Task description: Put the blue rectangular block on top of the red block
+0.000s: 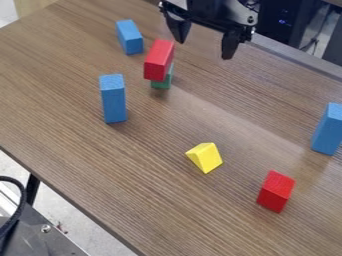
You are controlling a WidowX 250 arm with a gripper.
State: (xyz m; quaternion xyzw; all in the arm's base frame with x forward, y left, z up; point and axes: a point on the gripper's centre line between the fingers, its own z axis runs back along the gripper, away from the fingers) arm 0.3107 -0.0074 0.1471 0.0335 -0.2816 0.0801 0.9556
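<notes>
The tool (206, 45) hangs with fingers wide apart; a red block (159, 60) lies across a green one (162, 80); three blue blocks (113, 98) (one near that pair's left) stand on the tabletop (153, 160).

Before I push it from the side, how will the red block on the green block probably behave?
The red block may slide or tip off the green block, since it sits raised with nothing beside it. It probably will not roll, because its sides look flat, and seems stiff, with straight edges.
</notes>
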